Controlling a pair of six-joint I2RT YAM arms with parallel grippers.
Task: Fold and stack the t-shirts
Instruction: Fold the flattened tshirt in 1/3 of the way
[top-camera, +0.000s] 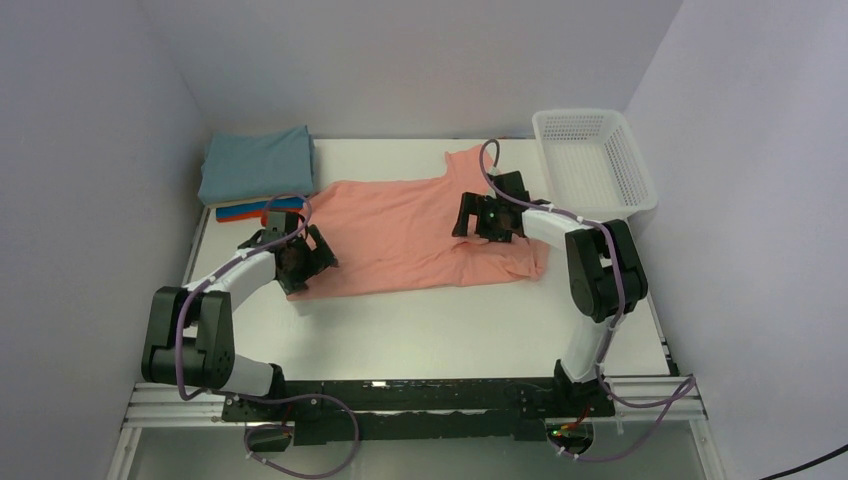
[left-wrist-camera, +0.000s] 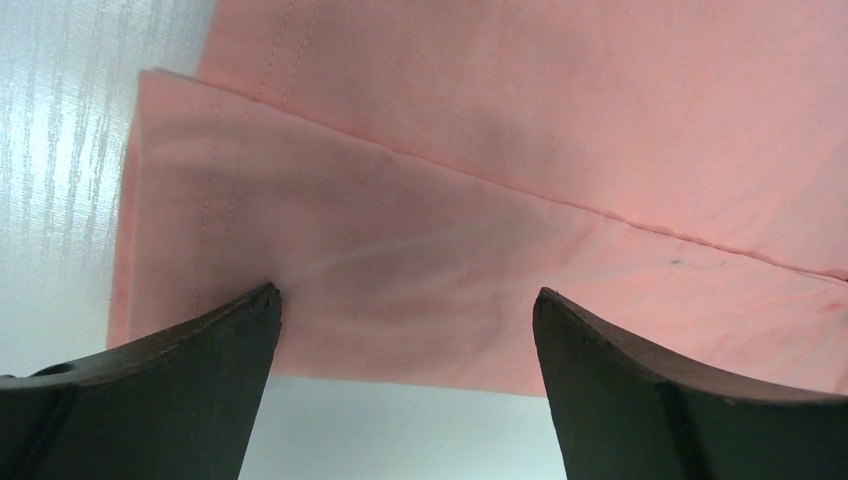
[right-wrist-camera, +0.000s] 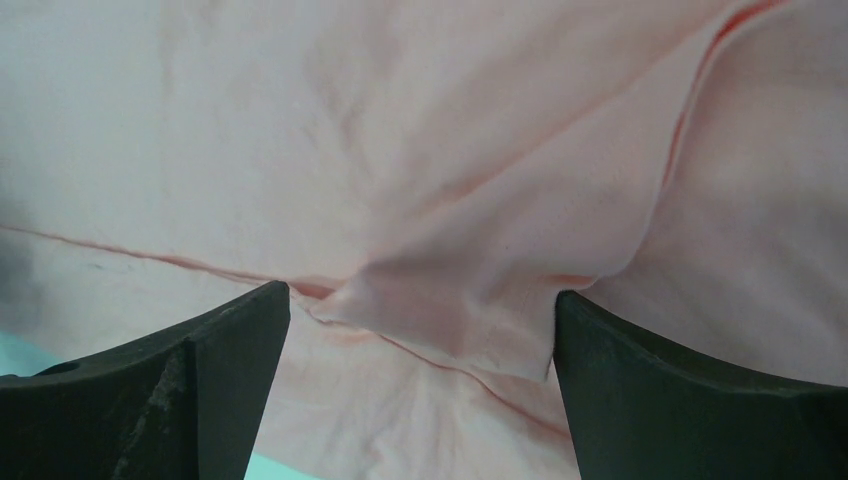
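I see the white table with the pink shirt lying across its middle, laid sideways with its hem end toward the left arm and its sleeves and neck toward the right, partly folded so that the near edge is doubled over. At the far right corner stands the mesh basket, apart from the shirt. At the far left corner sits the stack of folded shirts, teal on top with orange-red and blue edges showing under it, just beside the pink shirt's far left corner. My left gripper is low over the shirt's near left corner, jaws spread wide and holding nothing; on its wrist camera the doubled layer and its stitched hem lie flat between the two fingers, with bare table past the cloth's edge. My right gripper is over the shirt's right part, near a sleeve, jaws also wide and empty; its camera shows a raised pucker of cloth lying between the fingers, not pinched by either.
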